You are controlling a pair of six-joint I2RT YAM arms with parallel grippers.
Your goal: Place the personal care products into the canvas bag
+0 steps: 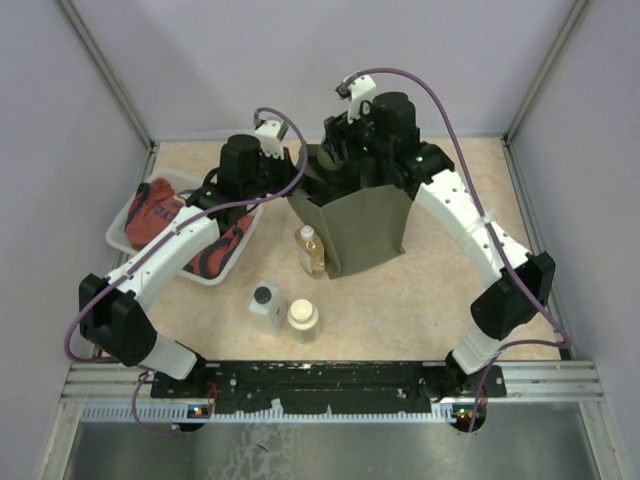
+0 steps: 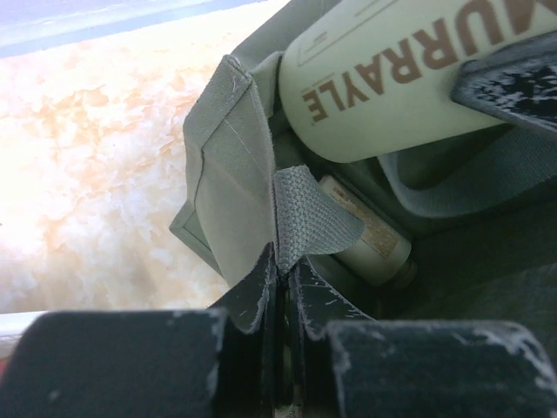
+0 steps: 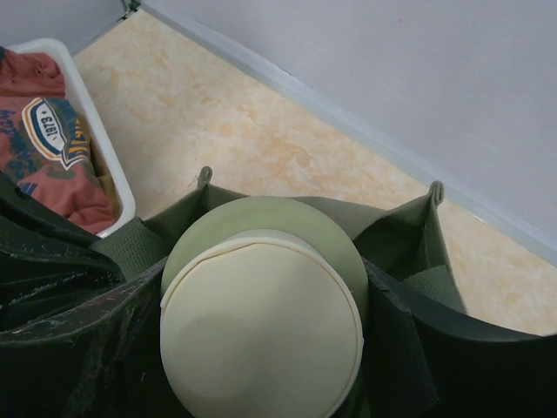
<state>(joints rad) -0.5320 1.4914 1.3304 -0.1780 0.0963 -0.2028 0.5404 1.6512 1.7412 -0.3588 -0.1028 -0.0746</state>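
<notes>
Clamped on the green plastic bottle with the cream cap [image 3: 265, 252], the right gripper [image 3: 261, 344] should lower it straight and centred into the olive-green canvas bag [image 1: 360, 235]. The left gripper [image 2: 280, 296] is pinched shut on the bag's far-left rim and holds the mouth open. A cream jar [image 2: 365, 239] lies inside the bag. The clear plastic tray [image 3: 91, 139] on the left holds a red-and-black fabric pouch [image 3: 43, 139].

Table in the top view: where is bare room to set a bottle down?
Bare table lies right of the cream jar, before the canvas bag, up to the right arm. Crowded: the left, with amber bottle, grey bottle and tray.
</notes>
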